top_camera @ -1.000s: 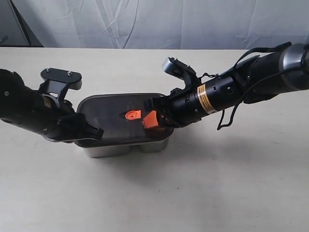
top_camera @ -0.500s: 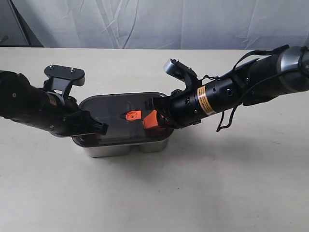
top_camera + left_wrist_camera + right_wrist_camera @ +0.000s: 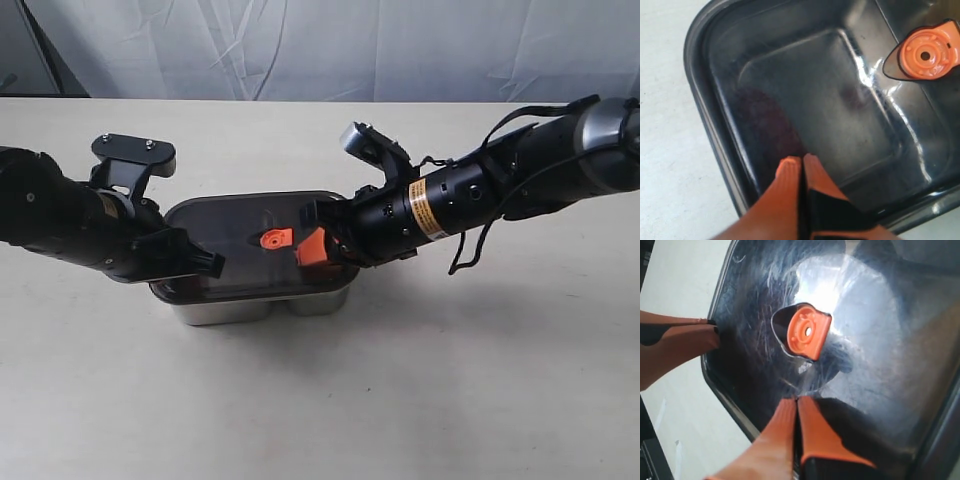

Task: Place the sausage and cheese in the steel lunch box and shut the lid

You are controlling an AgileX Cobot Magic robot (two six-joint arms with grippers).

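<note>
The left fingers point(image 3: 795, 167) are pressing flat against each other, clenched on nothing, with their orange tips sitting down at the lid point(image 3: 810, 90) just inside one of its short ends. The right fingers point(image 3: 791, 412) are likewise lying tight together and empty, their tips meeting the lid close beside the orange valve tab point(image 3: 807, 332) at its centre. The lid is lying level over the steel lunch box point(image 3: 240, 310), covering it from end to end, so only the box's shiny front wall is showing beneath it. A dim reddish patch point(image 3: 767, 125) is showing through the smoky plastic just ahead of the left fingers; whether it is the sausage I cannot tell. The box is sitting around the middle of the desk point(image 3: 420, 400), well away from the far edge, with the two black arms reaching in over it from opposite sides
</note>
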